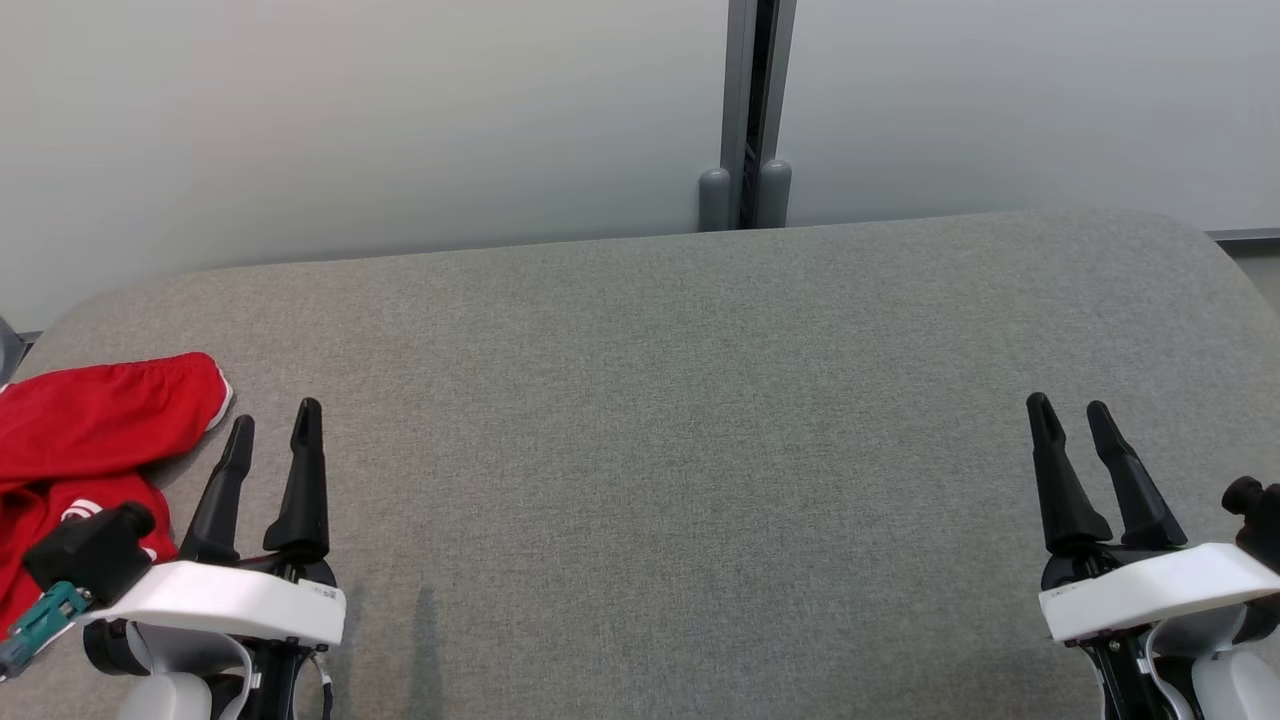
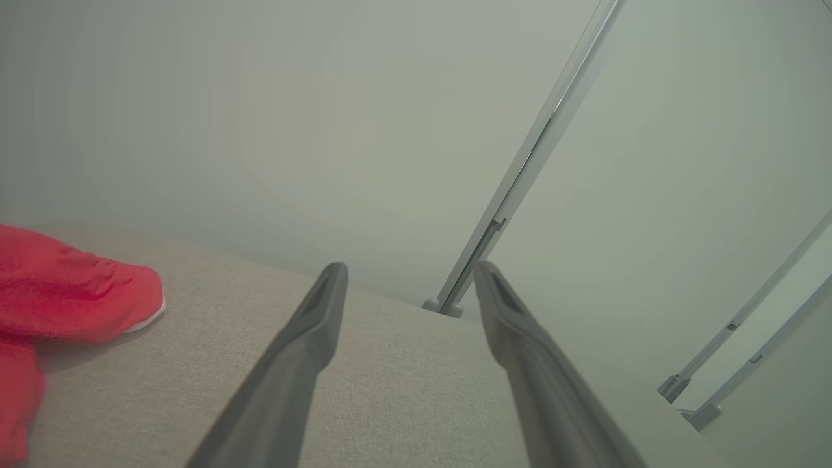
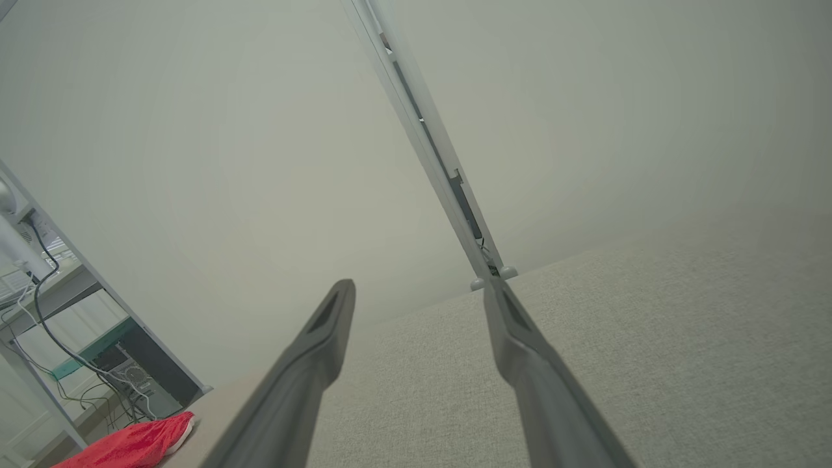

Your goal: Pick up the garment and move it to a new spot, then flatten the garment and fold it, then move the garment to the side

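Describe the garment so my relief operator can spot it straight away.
Start at the big grey cloth-covered table. Look to its left edge, just left of the left gripper. The garment lies rumpled there, bright red with white trim against the plain grey.

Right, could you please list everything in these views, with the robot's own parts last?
garment: one, red with white trim, crumpled at the table's left edge.
table: one, grey fabric top, across the head view.
wall panels: two in the head view, pale, behind the table.
post: one, grey, between those panels.
computer tower: one, dark, under a desk past the garment, with cables.
left gripper: one, dark fingers, open, lower left, beside the garment.
right gripper: one, dark fingers, open, lower right.
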Controlling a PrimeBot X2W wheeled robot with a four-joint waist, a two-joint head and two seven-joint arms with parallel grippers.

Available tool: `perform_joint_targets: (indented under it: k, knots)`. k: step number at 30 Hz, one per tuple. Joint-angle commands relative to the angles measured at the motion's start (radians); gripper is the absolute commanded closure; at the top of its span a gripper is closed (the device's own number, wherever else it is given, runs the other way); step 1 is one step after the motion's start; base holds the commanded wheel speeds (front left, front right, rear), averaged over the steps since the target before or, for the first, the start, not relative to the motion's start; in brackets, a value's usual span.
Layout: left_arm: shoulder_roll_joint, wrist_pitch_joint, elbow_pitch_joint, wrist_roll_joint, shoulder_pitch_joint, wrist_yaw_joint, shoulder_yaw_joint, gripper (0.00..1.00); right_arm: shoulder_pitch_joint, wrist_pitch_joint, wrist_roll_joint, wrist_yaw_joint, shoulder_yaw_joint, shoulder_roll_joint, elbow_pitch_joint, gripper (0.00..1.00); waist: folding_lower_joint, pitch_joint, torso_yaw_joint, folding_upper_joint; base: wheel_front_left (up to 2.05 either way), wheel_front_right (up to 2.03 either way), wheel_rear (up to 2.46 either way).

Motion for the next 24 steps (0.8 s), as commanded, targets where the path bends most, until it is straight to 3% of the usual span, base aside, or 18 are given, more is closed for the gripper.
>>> perform_joint_targets:
  k: [1,24]
  knots:
    - [0.015,-0.01,-0.009,0.032,-0.026,0.007,-0.005,0.0,-0.025,-0.011,-0.036,0.0,0.003,-0.011,-0.011,0.0,0.0,0.0,0.0,-0.0001,0.0,0.0,0.0]
    - [0.055,-0.041,0.038,0.266,-0.006,0.049,-0.072,0.0,-0.02,-0.03,-0.299,0.0,-0.03,0.013,0.058,0.0,0.0,-0.008,0.0,-0.0001,0.0,0.0,0.0]
